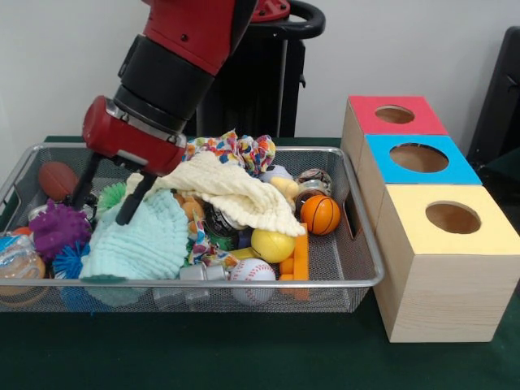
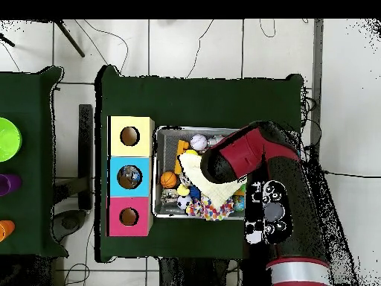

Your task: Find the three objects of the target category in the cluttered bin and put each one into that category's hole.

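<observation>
Cluttered bin [image 1: 357, 283]: shallow silver wire-mesh basket, thick rim, lower left of the front view, heaped with cloths and balls. One clear crinkly packet [image 1: 18, 262] at its left edge. Gripper [image 1: 106, 199]: fingers spread, empty, above the mint cloth [image 1: 142, 240]. Three holed boxes [image 1: 443, 260] stand right.

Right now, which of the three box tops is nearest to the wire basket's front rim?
The yellow top; the blue top and the red top lie farther back.

Front, overhead — shared bin [image 1: 357, 280] [image 2: 159, 171]
</observation>
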{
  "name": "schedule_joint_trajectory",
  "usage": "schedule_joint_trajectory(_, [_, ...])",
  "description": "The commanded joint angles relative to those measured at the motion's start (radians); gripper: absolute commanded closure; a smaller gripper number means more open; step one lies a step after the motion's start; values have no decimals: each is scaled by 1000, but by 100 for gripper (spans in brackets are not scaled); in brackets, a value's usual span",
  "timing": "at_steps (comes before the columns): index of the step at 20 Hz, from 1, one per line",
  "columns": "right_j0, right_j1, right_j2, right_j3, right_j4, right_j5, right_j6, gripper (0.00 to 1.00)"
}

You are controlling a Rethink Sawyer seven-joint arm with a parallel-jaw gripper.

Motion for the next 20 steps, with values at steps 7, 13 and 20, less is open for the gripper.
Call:
schedule_joint_trajectory(7, [49, 96, -94, -58, -148, -53, 41, 0])
schedule_joint_trajectory(13, [57, 119, -110, -76, -159, -57, 51, 0])
schedule_joint_trajectory(20, [78, 161, -149, -90, -179, -103, 125, 0])
